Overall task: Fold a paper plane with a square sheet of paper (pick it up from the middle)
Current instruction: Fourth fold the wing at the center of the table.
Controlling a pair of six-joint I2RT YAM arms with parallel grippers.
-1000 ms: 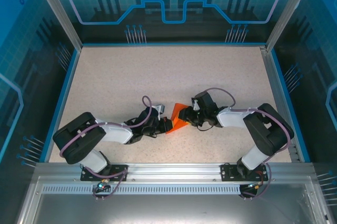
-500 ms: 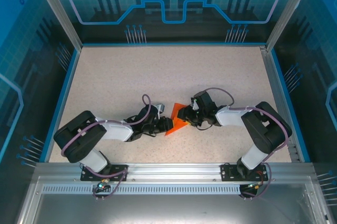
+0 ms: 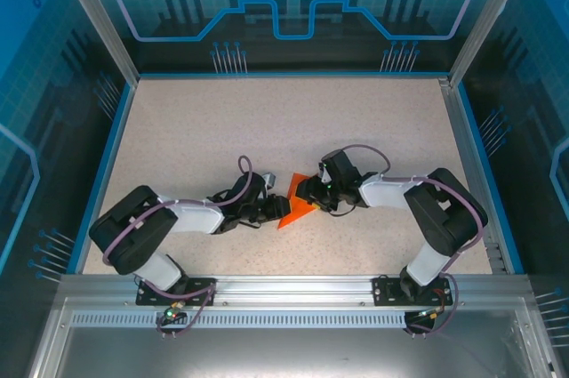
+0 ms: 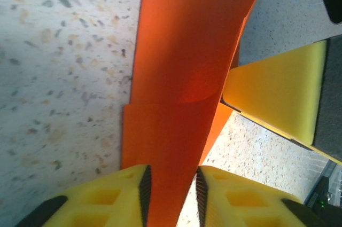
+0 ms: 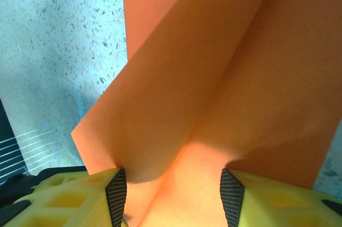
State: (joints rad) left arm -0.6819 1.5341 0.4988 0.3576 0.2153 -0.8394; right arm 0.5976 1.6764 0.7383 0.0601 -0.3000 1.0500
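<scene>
The square sheet of paper (image 3: 294, 216), folded to a pointed shape, sits near the middle of the bench (image 3: 222, 129) between both arms, which partly hide it. The left tool (image 3: 276, 210) stands narrow around the fold; whether its pads (image 4: 145, 187) pinch it cannot be told. The right tool (image 3: 308, 193) stands wide, with the paper bowed between its jaws.

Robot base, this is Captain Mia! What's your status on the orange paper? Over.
Jaws open on left gripper and right gripper, each straddling the orange paper. Paper folded, mid-table between both arms. Nothing in the way. Over.
</scene>
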